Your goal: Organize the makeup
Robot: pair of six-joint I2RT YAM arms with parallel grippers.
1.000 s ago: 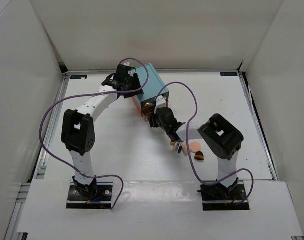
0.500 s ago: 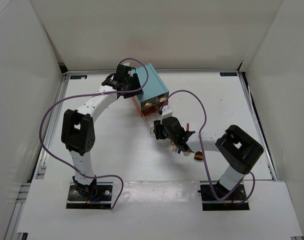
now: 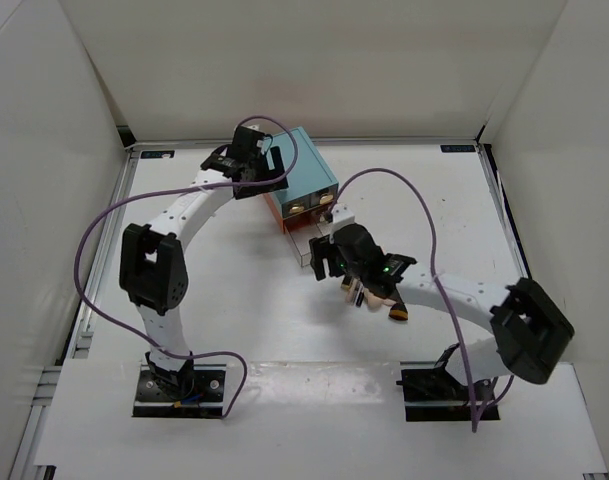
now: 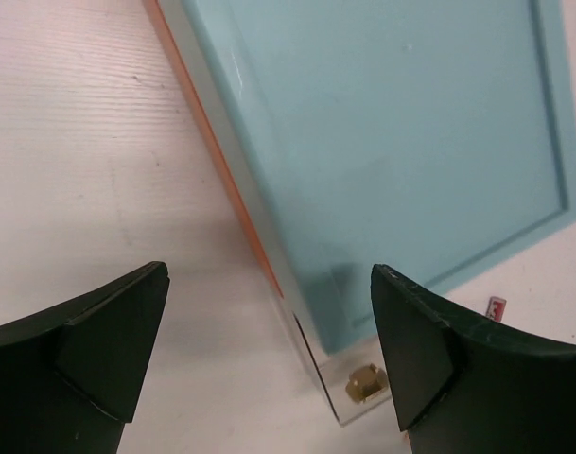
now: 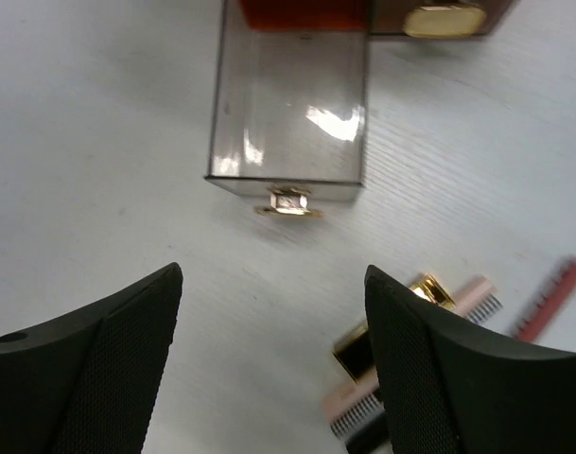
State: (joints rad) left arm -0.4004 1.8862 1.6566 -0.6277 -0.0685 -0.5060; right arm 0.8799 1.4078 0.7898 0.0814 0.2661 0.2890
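Drawer box (image 3: 306, 175) sits far-centre on the bench (image 3: 224, 300). Its bottom drawer (image 5: 289, 113) is out toward the near side, resting on the bench. Left hand (image 4: 269, 274) is above the box's left edge. Right hand (image 5: 273, 274) is just in front of the drawer's handle. Small cosmetics (image 5: 363, 352) lie on the bench to the near-right of the drawer, outside it, beside the right arm (image 3: 454, 295).
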